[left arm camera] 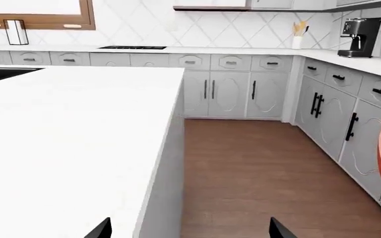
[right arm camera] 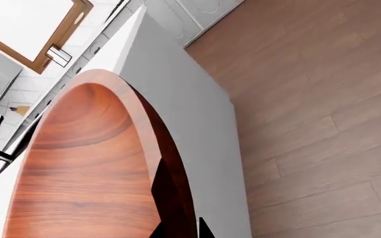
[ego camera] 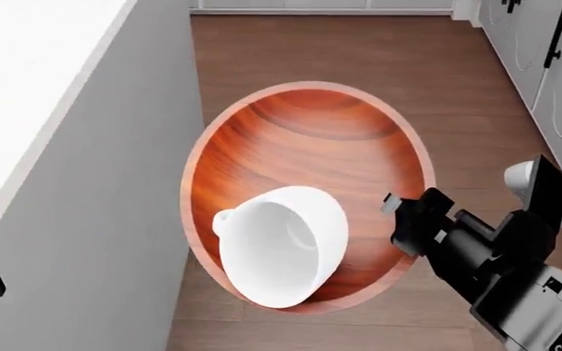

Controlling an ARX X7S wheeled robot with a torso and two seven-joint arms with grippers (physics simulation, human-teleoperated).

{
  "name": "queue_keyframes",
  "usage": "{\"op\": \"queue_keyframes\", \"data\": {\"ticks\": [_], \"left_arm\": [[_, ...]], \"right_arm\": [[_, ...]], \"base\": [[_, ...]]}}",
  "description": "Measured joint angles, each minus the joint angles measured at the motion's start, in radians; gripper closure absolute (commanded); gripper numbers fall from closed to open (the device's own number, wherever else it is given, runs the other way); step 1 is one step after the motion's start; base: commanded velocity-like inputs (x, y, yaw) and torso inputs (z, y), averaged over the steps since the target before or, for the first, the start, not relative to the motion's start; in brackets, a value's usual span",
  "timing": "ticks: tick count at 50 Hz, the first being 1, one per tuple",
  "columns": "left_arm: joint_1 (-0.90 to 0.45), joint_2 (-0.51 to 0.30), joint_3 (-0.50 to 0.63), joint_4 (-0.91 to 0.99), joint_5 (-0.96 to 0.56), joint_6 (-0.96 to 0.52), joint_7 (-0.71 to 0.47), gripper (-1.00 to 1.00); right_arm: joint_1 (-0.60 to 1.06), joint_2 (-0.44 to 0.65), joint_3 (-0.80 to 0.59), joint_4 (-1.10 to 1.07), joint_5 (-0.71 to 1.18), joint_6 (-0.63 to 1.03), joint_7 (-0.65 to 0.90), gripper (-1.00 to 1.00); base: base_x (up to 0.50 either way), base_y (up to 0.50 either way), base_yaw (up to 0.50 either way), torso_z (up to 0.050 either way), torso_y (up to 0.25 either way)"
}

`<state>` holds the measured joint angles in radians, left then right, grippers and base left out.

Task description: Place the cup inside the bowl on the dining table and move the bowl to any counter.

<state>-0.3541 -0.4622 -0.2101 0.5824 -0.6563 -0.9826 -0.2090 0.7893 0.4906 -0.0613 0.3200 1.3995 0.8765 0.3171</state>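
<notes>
The white ceramic mug (ego camera: 283, 246) lies tipped on its side in the lower part of the wooden bowl (ego camera: 306, 146), its mouth turned toward the lower left of the head view. The bowl sits mid-frame there, carried in the air over the brown plank floor (ego camera: 359, 51), off the dining table (ego camera: 37, 66) at the left.

The right gripper (ego camera: 398, 216) is clamped on the bowl's right rim; the right wrist view shows its dark fingers astride the edge. A one-sided rim hold on a wide, shallow dish invites tilt, and the glossy, tapering mug could roll out across the smooth, ring-grained wood.

The left gripper (left arm camera: 189, 230) appears spread and empty, though only its tips show. It faces the marble counter (left arm camera: 197, 50) beneath diamond-pattern tiles (left arm camera: 197, 25).
</notes>
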Motion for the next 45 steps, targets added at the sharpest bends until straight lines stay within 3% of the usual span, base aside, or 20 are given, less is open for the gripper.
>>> {"op": "queue_keyframes", "data": {"ticks": [45], "left_arm": [[0.001, -0.002, 0.018, -0.008, -0.003, 0.013, -0.012, -1.0]], "right_arm": [[-0.011, -0.005, -0.016, 0.013, -0.034, -0.049, -0.049, 1.0]], "base": [[0.5, -0.06, 0.0, 0.0, 0.002]]}}
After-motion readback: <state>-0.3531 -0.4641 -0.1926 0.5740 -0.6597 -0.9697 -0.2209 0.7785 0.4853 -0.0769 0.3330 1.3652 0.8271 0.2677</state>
